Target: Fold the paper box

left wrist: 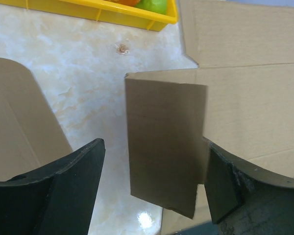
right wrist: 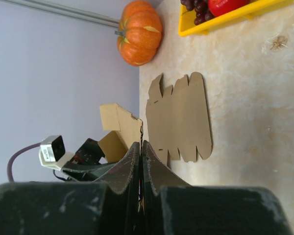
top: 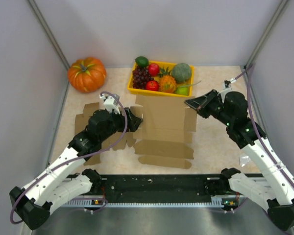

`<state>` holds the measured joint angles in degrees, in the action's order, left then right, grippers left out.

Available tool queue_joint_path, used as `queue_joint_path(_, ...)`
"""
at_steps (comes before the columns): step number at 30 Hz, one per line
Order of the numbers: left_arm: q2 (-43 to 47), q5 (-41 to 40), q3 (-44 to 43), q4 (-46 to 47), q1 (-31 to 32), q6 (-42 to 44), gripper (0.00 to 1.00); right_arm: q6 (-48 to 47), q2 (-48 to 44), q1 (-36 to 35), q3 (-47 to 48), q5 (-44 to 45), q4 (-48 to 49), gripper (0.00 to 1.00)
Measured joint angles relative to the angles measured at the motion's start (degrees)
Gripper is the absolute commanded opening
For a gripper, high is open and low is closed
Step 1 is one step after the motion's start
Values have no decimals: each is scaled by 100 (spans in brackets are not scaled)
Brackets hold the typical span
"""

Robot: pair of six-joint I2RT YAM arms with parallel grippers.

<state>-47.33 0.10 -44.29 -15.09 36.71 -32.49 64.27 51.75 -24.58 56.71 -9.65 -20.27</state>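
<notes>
The paper box point(top: 164, 125) is held up over the middle of the worktop point(top: 210, 142), just in front of a yellow tray point(top: 132, 89) of fruit. The left gripper point(top: 136, 120) is spread at its left edge, one raised flap point(left wrist: 164, 147) standing between the fingers point(left wrist: 73, 186). The right gripper point(top: 191, 103), pressed together, holds the box's right edge

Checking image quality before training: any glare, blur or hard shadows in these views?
Top external: even light, no hard shadows, cardboard sheet sharp. Left wrist: one small glare spot on the table below the raised flap. Right wrist: near fingers soft, pumpkin crisp.
</notes>
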Motion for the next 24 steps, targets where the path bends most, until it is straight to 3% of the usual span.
queue_joint_path(2, -44, -83, 0, 4, 0, 2, 79, 33, -105, 0, -76, 20, 79, 0)
queue_joint_path(3, -61, -105, 0, 9, 0, 2, 68, 44, -149, 0, -114, 33, 90, 0)
queue_joint_path(5, -98, -127, 0, 9, 0, 2, 58, 48, -223, 0, -190, 52, 96, 0)
queue_joint_path(6, -107, -151, 0, 7, 0, 31, 48, 33, -240, 0, -205, 63, 83, 0)
queue_joint_path(15, 487, 428, 24, 46, -28, 431, 7, -531, -798, 116, -1119, -83, 227, 1)
queue_joint_path(17, 581, 691, 24, 55, -28, 538, 0, -785, -903, 140, -1298, -164, 212, 11)
queue_joint_path(18, 608, 802, 24, 52, -28, 577, 0, -1008, -960, 168, -1366, -225, 168, 37)
queue_joint_path(20, 664, 1049, 24, 59, -33, 763, 0, -1471, -1012, 267, -1394, -413, 31, 57)
queue_joint_path(21, 693, 1187, 24, 52, -33, 876, 0, -1790, -1008, 317, -1390, -525, 13, 71)
queue_joint_path(24, 737, 1628, 24, 46, -33, 1182, 0, -2826, -719, 393, -1169, -859, -363, 87)
